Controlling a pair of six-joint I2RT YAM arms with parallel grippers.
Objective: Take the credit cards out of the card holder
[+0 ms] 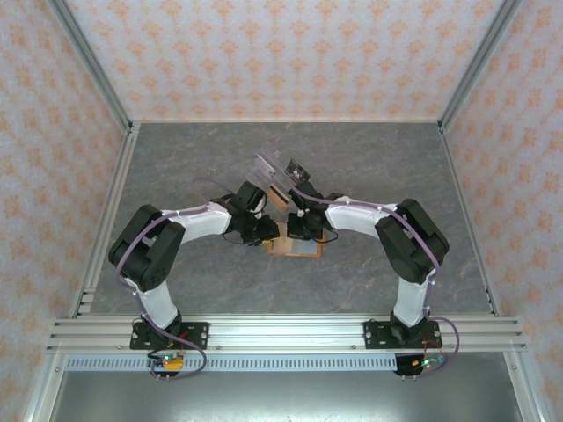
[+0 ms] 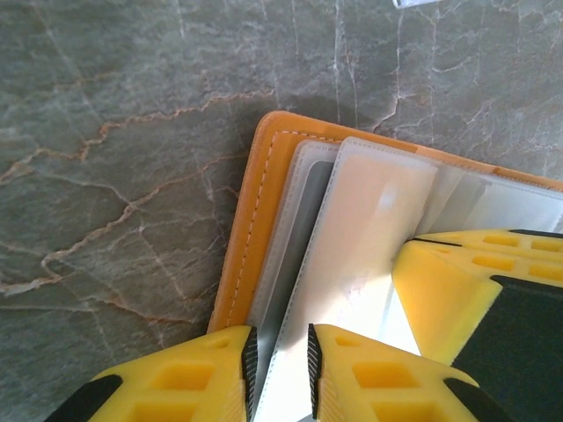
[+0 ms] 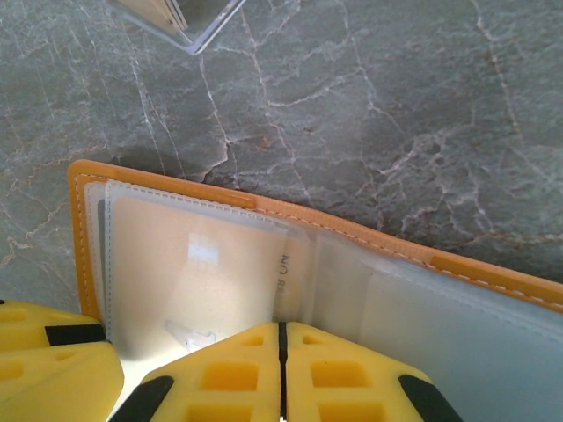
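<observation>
The orange card holder [image 1: 296, 250] lies open on the table between both arms. Its orange rim [image 2: 253, 229] frames clear grey pockets, and a pale credit card [image 2: 374, 220] sits inside one pocket. My left gripper [image 2: 281, 338] stands narrowly open, its pads straddling the edge of a clear pocket leaf. The same pale card [image 3: 193, 272] lies under the pocket film beside the orange rim [image 3: 79, 237]. Near the holder's middle fold, my right gripper [image 3: 282, 327] is shut with its tips down on the pockets. Its yellow finger [image 2: 475, 299] also reaches in beside the left one.
A clear plastic piece [image 1: 278, 176] lies just beyond the holder, with a dark card [image 1: 298, 169] on it; its corner [image 3: 189, 26] holds tan cards. Grey marbled table [image 1: 176, 167] spreads all round, bounded by metal rails and patterned walls.
</observation>
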